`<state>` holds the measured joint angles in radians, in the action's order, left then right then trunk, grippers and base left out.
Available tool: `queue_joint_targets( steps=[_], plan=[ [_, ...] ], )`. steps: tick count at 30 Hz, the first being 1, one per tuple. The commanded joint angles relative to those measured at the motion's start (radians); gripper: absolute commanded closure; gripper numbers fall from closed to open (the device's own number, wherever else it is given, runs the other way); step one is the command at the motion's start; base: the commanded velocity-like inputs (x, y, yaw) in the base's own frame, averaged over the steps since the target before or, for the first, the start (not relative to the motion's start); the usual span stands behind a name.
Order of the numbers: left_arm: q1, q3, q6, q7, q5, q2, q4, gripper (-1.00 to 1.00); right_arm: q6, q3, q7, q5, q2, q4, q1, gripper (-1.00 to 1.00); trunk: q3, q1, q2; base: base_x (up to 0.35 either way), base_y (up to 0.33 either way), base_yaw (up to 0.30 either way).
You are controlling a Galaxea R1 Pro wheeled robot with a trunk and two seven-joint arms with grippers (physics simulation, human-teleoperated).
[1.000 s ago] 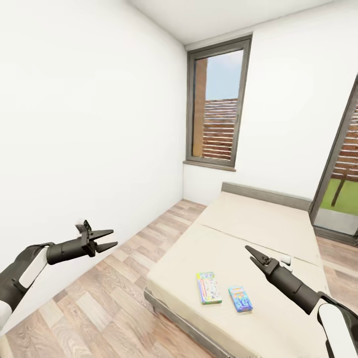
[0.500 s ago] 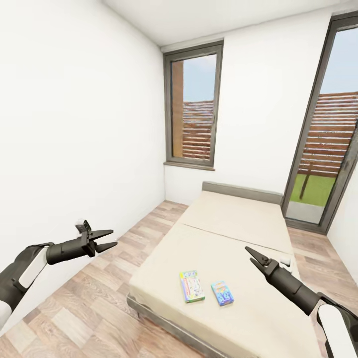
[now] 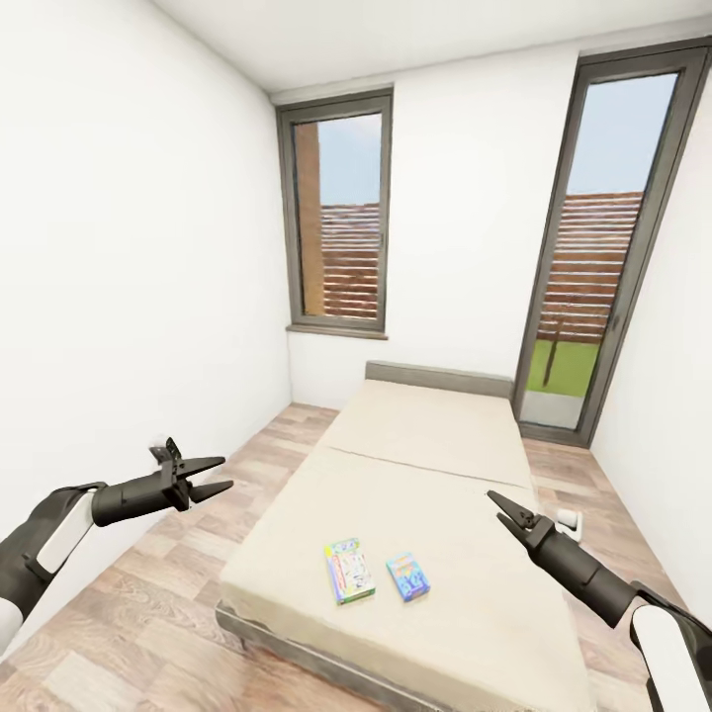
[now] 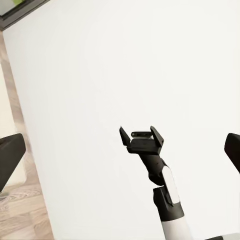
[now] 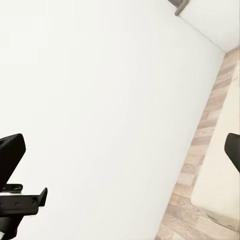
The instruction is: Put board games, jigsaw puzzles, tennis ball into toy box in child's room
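Two board games lie flat near the foot of the beige bed (image 3: pixel 425 455): a green-edged one (image 3: pixel 348 571) and a smaller blue one (image 3: pixel 407 577) beside it. My left gripper (image 3: pixel 227 472) hangs open over the wood floor, left of the bed. My right gripper (image 3: pixel 491 502) hovers open above the bed's right side, to the right of the games and higher. Both are empty. The right gripper (image 4: pixel 141 139) also appears in the left wrist view against the white wall. The table, toy box, jigsaw puzzles and tennis ball are out of view.
This is a narrow room with white walls close on the left (image 3: pixel 129 297). A tall window (image 3: pixel 336 222) and a glazed door (image 3: pixel 593 257) stand behind the headboard (image 3: pixel 440 377). A strip of plank floor (image 3: pixel 188 564) runs along the bed's left side.
The camera has swung to the right: bed, games and window slid left in the picture and the glazed door came fully into view. Both arms hold the same pose, grippers still open.
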<state>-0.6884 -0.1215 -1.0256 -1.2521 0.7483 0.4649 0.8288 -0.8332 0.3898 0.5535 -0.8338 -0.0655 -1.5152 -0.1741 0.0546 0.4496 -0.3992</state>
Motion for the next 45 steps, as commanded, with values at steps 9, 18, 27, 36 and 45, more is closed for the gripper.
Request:
queue_joint_targets(
  steps=[9, 18, 27, 36, 45],
  plan=[
    [0.000, -0.003, -0.007, -0.003, 0.003, 0.000, 0.000, -1.00, -0.007, 0.001, 0.002, -0.001, 0.000, 0.000, -0.001, -1.00, 0.004, 0.000, -0.001, 0.000, 0.000, -0.275],
    [0.000, -0.003, -0.007, -0.003, 0.003, 0.002, 0.000, -1.00, -0.007, 0.001, 0.001, -0.001, 0.000, 0.001, -0.001, -1.00, 0.008, 0.000, -0.001, 0.000, 0.000, -0.275],
    [0.000, -0.003, -0.007, -0.003, 0.003, 0.002, 0.000, -1.00, -0.006, 0.001, 0.000, -0.001, 0.000, 0.001, -0.001, -1.00, 0.011, 0.000, -0.001, 0.000, 0.000, -0.275],
    [0.000, -0.003, -0.007, -0.003, 0.003, 0.002, 0.000, -1.00, -0.006, 0.001, 0.000, -0.001, 0.001, 0.001, -0.001, -1.00, 0.015, 0.000, -0.001, 0.000, 0.000, -0.275],
    [0.000, -0.003, -0.007, -0.003, 0.003, 0.002, 0.000, -1.00, -0.006, 0.001, -0.002, -0.001, 0.001, 0.001, -0.001, -1.00, 0.019, 0.000, -0.001, 0.000, 0.000, -0.275]
  ],
)
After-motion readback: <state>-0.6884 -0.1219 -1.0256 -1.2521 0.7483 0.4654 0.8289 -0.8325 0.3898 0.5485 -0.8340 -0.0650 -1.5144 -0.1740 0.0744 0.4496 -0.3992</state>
